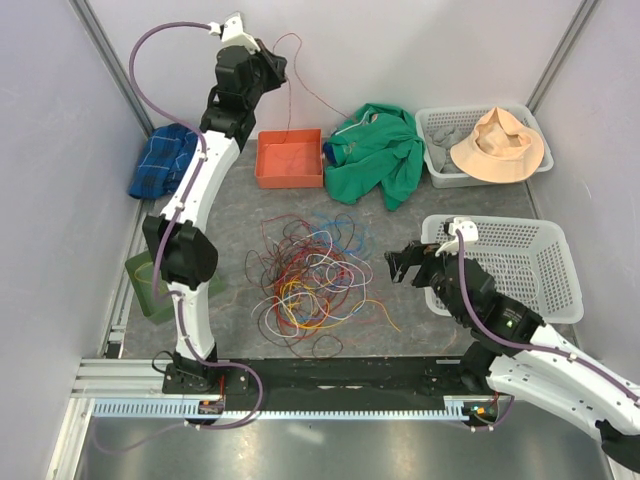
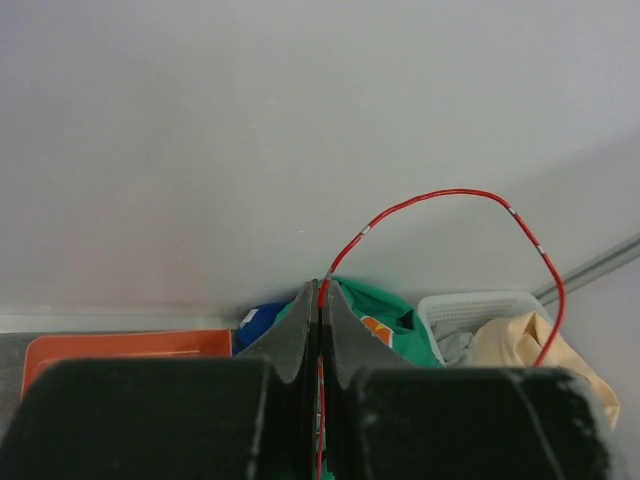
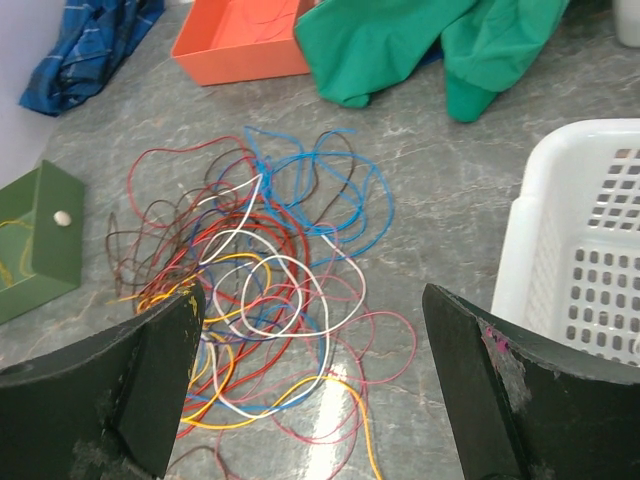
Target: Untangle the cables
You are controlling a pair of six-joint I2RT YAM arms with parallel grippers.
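Recording the left gripper point(image 1: 280, 68) raised at 11 o'clock, above the orange tray point(image 1: 290, 180), fingers pressed together and pinching one red cable point(image 2: 450, 192) that is arching up and over to 3 o'clock. Noting the other cables point(image 1: 305, 280) lying tangled in a heap mid-tabletop point(image 1: 240, 215), at 6 o'clock from the tray. Finding the right gripper point(image 1: 402, 266) at 4 o'clock, spread wide, gripping nothing, hovering just beside the heap and near the white basket point(image 1: 540, 270).

Glossy plastic-coated cables point(image 3: 262, 290) on smooth, faintly shiny marbled table point(image 3: 440, 200).
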